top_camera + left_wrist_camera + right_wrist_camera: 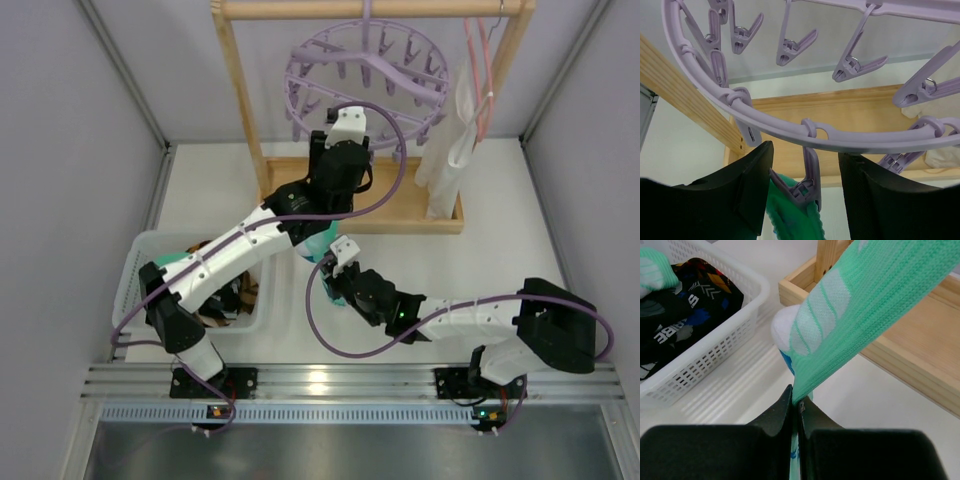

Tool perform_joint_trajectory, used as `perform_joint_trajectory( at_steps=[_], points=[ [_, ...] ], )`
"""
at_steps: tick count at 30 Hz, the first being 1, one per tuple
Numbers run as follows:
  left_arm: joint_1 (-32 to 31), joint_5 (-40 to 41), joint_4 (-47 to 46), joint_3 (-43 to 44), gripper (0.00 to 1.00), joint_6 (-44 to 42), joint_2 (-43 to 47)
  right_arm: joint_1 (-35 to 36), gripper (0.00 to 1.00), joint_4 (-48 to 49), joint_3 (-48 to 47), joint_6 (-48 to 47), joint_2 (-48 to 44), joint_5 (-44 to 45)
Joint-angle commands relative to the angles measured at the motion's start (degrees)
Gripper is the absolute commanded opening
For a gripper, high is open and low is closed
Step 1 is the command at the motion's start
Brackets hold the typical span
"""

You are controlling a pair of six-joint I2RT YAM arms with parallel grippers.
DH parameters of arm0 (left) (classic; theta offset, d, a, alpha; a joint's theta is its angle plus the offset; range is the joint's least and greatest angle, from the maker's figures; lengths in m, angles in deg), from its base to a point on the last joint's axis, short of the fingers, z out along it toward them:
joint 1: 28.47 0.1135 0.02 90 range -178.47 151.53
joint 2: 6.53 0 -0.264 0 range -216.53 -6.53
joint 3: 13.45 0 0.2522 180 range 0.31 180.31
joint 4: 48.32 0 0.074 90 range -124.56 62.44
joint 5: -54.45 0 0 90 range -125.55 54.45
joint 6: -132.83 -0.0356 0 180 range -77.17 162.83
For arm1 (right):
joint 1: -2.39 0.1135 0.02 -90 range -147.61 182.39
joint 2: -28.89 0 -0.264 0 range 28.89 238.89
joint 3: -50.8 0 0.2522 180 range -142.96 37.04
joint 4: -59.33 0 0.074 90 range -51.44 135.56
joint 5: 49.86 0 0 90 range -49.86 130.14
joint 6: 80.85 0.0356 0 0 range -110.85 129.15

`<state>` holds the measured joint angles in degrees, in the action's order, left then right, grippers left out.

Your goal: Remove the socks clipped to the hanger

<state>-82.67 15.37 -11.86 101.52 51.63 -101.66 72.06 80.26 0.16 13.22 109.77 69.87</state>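
Under the ring of the hanger (790,134), the raised, outstretched left arm is holding the left gripper (805,150) open, one finger either side of the clip peg (810,175) biting the teal sock (790,215). The low, bent right arm's right gripper (796,401) is pinching that sock's taut lower end. To its left, dark socks (685,315) in the basket (725,337) are showing white lettering, only partly legible.

Lavender hanger, mint sock.
The sock (880,295) is mint green with white patches; hanger (860,145) plain lavender; basket (756,289) white mesh; its socks (690,307) black with blue and orange marks.
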Motion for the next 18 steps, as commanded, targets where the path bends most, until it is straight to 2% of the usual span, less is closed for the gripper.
perform_joint_trajectory(
  at_steps=[1, 3, 4, 7, 11, 13, 15, 16, 17, 18],
  points=[
    [0.6, -0.7, -2.4, 2.6, 0.57, -0.7, -0.4, 1.8, 0.0, 0.0, -2.5, -0.4, 0.9, -0.6],
    [0.7, -0.5, -2.4, 2.8, 0.49, -0.8, -0.7, 1.8, 0.0, -0.1, -2.6, -0.5, 1.0, -0.5],
    [0.7, -0.5, -2.3, 2.9, 0.4, -0.9, -0.8, 1.8, 0.0, -0.1, -2.7, -0.5, 1.1, -0.6],
    [0.7, -0.1, -2.3, 3.4, 0.28, -1.3, -1.0, 1.9, 0.0, -0.1, -2.5, -0.6, 1.3, -0.4],
    [1.0, -0.1, -2.3, 3.8, 0.14, -1.9, -1.0, 1.8, 0.0, 0.5, -1.5, 0.0, 1.3, -0.3],
    [1.3, -0.6, -2.3, 3.8, 0.1, -1.9, -0.8, 1.8, 0.0, 2.0, 0.4, 0.7, 0.7, -0.3],
    [1.4, -1.3, -2.2, 3.6, 0.1, -2.0, -0.3, 1.8, 0.0, 3.5, 2.2, 2.2, 0.0, -0.3],
    [1.3, -2.7, -2.3, 3.0, 0.14, -1.9, 0.8, 1.8, 0.0, 4.6, 3.8, 2.8, -0.1, -0.4],
    [1.3, -3.7, -2.3, 1.3, 0.23, -1.2, 1.7, 1.9, 0.0, 4.9, 4.4, 3.5, -0.5, -0.4],
    [1.3, -4.3, -2.2, 0.4, 0.41, -0.9, 3.5, 1.8, 0.0, 5.0, 4.9, 3.7, -1.1, -0.5]
  ],
)
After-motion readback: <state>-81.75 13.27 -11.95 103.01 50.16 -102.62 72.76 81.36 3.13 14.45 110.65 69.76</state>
